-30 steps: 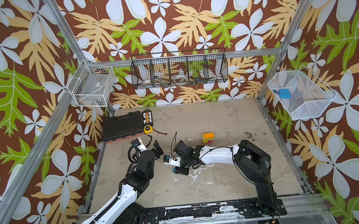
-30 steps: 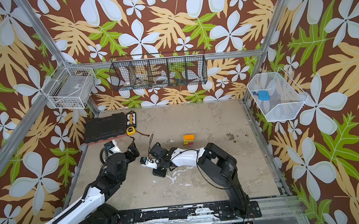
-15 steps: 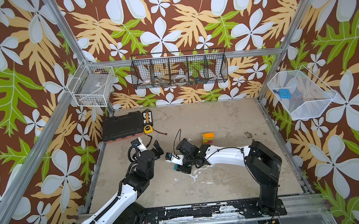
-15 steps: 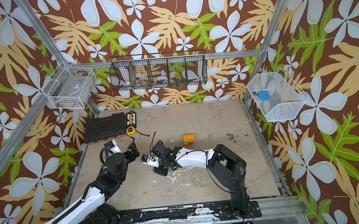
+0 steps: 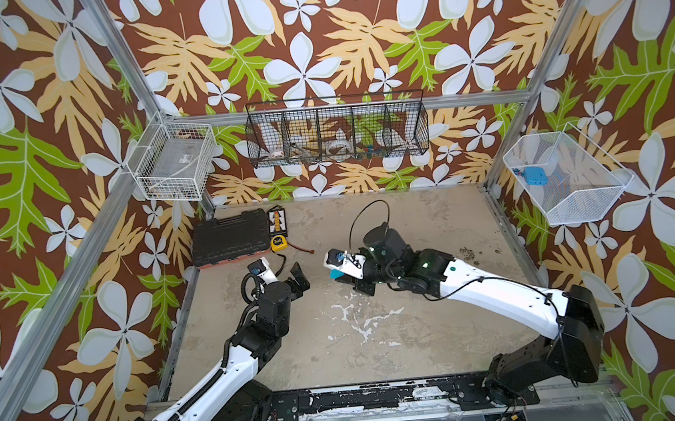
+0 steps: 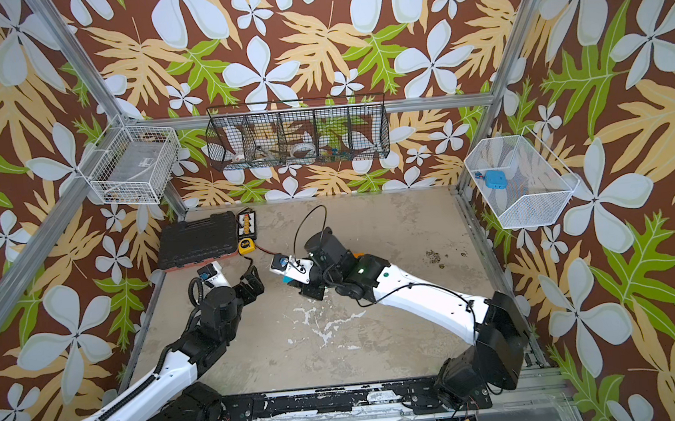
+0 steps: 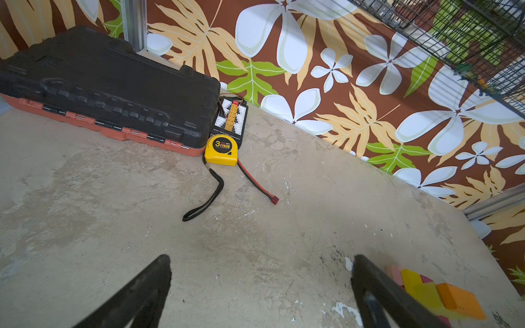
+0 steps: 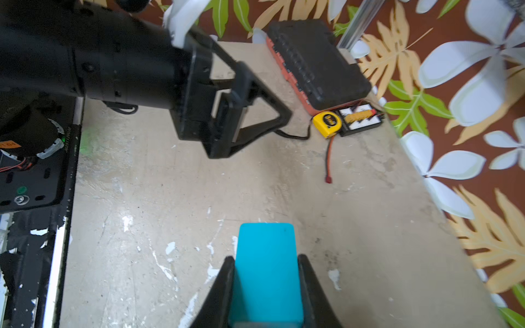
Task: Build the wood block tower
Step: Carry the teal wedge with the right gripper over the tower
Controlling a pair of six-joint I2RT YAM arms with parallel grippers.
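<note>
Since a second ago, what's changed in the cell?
The right pincer, shut on the teal block, carried it toward the back wall. Its arm now covers most of the tower in the top views. Nothing was taken hold of or let go. The left pincer stayed open and in place; the tool case and tape measure did not move.

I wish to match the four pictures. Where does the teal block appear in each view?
Top view: teal block, a small sliver under the tip of the right arm.
Top view: the same sliver, under that arm's tip.
Left wrist: not in it.
Right wrist: close to the lens, between the fingers of the right gripper.
Shared landmark: the yellow tape measure, beside the black tool case, in all four.
</note>
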